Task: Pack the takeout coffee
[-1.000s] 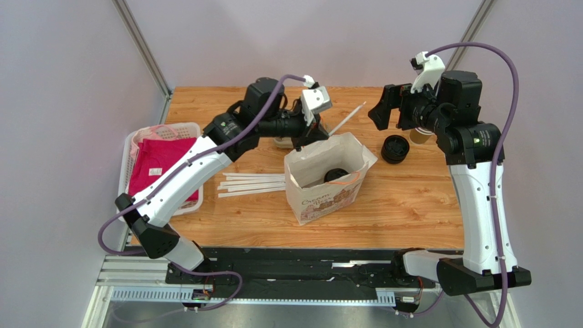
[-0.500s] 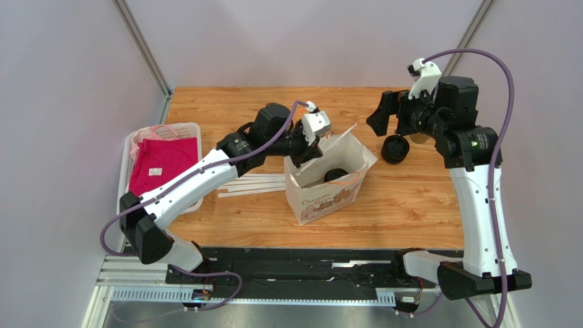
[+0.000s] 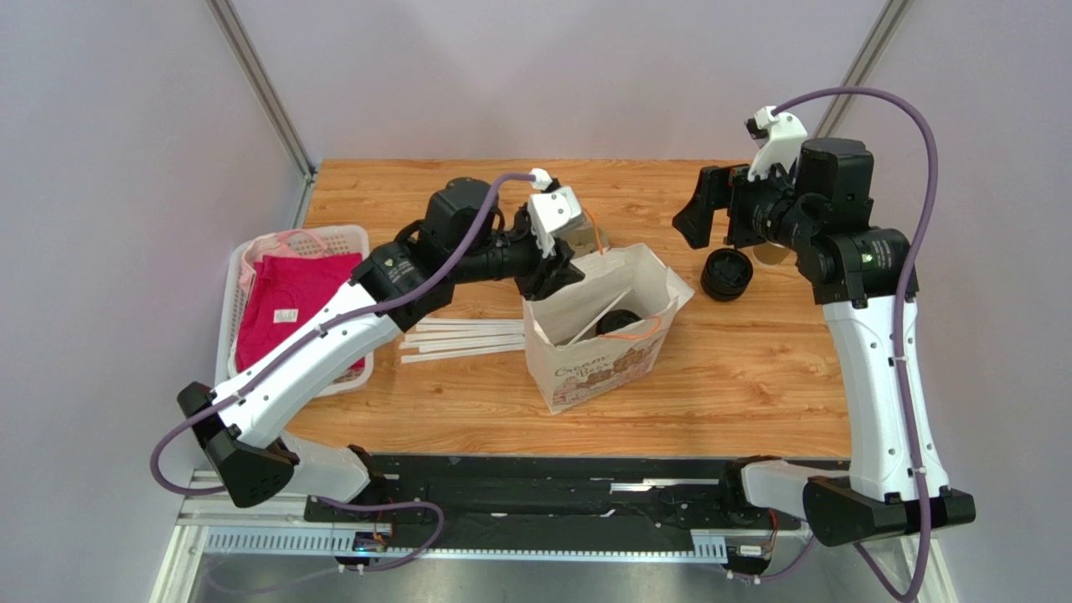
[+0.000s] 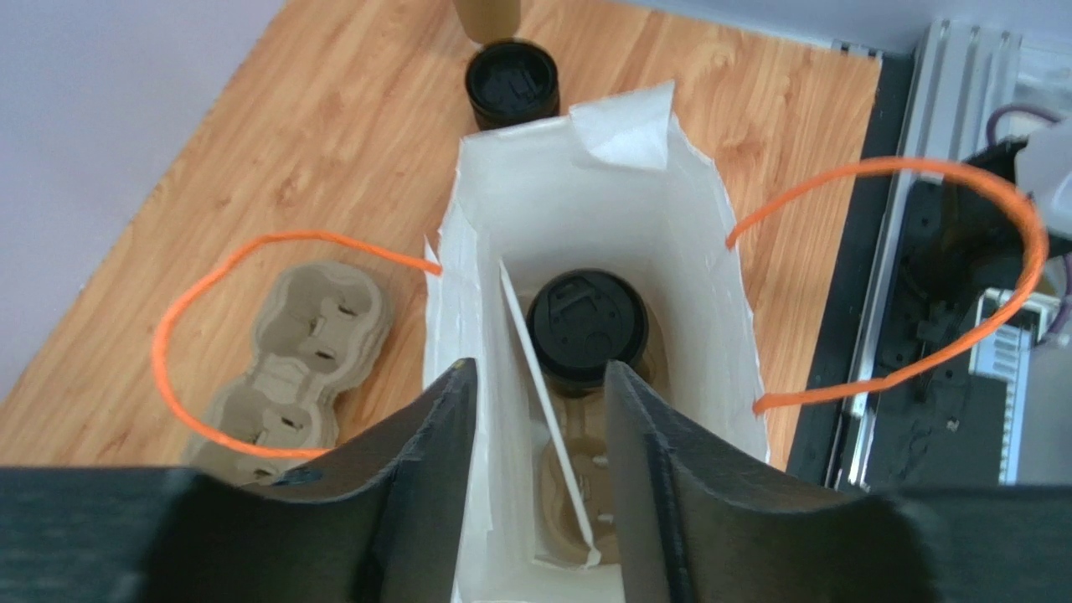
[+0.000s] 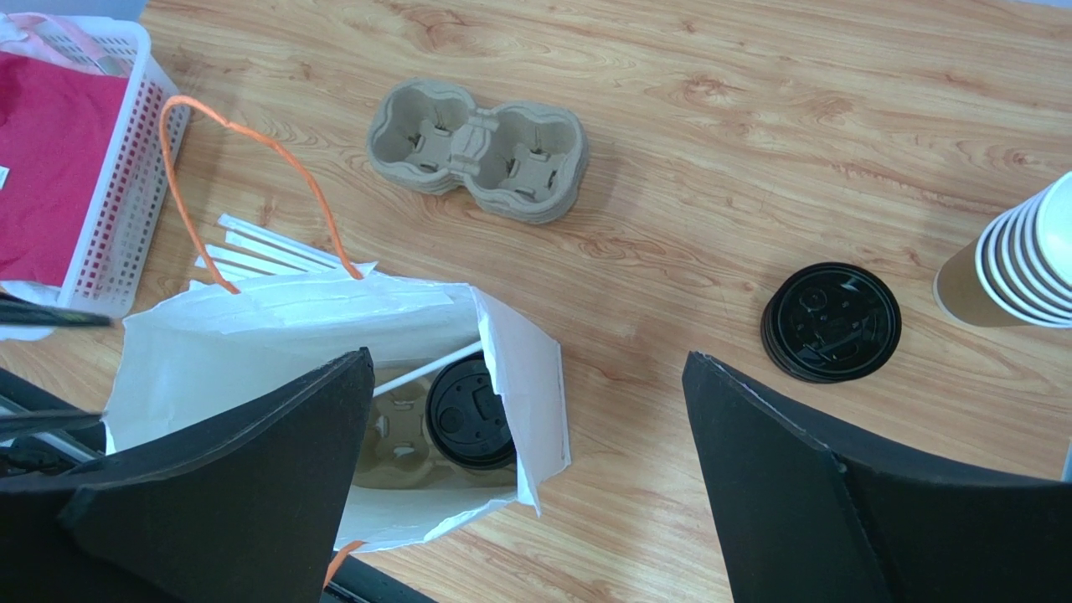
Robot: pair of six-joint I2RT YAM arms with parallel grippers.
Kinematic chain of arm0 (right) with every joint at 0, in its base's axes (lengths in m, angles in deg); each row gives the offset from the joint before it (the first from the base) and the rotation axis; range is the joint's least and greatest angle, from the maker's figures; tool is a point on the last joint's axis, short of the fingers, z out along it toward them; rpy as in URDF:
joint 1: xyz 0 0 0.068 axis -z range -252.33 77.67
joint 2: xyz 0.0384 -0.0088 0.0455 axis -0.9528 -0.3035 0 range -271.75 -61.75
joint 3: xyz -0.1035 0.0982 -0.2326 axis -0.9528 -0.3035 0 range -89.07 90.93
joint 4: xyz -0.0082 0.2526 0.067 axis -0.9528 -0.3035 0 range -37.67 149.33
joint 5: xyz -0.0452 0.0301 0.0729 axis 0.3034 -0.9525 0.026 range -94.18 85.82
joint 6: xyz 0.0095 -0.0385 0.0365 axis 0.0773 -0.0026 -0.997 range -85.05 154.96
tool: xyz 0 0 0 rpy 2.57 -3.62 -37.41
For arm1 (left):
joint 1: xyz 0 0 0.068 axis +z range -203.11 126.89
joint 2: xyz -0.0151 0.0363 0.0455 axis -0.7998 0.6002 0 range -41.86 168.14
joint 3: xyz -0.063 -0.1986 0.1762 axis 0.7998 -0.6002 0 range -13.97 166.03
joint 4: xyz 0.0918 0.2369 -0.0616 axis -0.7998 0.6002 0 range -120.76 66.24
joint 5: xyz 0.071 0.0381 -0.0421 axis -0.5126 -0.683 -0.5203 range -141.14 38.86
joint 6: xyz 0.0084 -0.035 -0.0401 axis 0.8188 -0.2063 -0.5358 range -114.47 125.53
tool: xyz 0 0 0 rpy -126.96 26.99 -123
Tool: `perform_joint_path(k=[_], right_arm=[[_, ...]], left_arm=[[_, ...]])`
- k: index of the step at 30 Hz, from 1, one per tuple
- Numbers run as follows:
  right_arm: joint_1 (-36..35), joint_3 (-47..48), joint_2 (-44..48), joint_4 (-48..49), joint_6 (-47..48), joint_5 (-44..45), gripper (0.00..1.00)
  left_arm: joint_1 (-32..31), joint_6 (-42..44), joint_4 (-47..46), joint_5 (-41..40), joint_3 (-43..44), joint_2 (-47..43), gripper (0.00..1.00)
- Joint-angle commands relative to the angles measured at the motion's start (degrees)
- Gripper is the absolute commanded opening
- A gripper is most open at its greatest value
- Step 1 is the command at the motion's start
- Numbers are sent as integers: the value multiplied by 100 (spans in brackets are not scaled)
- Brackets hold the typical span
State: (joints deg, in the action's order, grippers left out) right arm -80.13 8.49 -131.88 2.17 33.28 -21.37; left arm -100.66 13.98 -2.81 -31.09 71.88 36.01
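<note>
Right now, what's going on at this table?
The left gripper hangs open over the white paper bag, holding nothing. Inside the bag, the takeout coffee sits in a cardboard carrier with a wrapped straw leaning beside it. The right gripper hovers wide open above the table, empty, near the loose black lids.

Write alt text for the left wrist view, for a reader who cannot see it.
Looking straight down into an open white paper bag with orange handles: the takeout coffee, black lid on, stands inside next to a white straw. The left tool hangs open and empty above the bag. An empty pulp cup carrier lies beside the bag, with black lids beyond it.
</note>
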Motion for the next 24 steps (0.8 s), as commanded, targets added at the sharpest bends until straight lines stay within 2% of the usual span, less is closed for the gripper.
perform_joint_path(k=[1, 2, 3, 6, 8, 13, 14, 15, 18, 20, 22, 24], right_arm=[[67, 281, -62, 144, 88, 128, 100], [76, 368, -97, 171, 123, 137, 100], [128, 413, -141, 179, 141, 163, 100], [312, 641, -290, 311, 150, 260, 100], [427, 773, -387, 399, 360, 251, 100], [935, 1300, -861, 583, 527, 190, 100], [1007, 1309, -914, 671, 615, 190, 100], [1147, 1275, -958, 698, 642, 146, 100], [1437, 1117, -1099, 698, 738, -116, 100], [1517, 827, -1082, 620, 800, -205, 100], [1596, 416, -1021, 531, 879, -232, 100], [1632, 63, -793, 470, 897, -276, 100]], left_arm=[[35, 69, 360, -212, 670, -298, 57], [122, 26, 544, -239, 888, -324, 62], [184, -96, 641, -230, 1003, -333, 76], [579, -160, 1194, -89, 1627, -272, 94], [781, -115, 1634, -299, 2213, -114, 94], [1853, -203, 2854, -397, 3542, 474, 95], [2046, -325, 2927, -345, 3571, 493, 95], [2553, -422, 2971, -205, 3554, 519, 96], [3460, -1001, 3190, 883, 3440, 624, 96], [4208, -1204, 3174, 1403, 2993, 616, 97], [4568, -1092, 3417, 1310, 2650, 659, 97], [4641, -706, 3656, 1037, 2473, 695, 98]])
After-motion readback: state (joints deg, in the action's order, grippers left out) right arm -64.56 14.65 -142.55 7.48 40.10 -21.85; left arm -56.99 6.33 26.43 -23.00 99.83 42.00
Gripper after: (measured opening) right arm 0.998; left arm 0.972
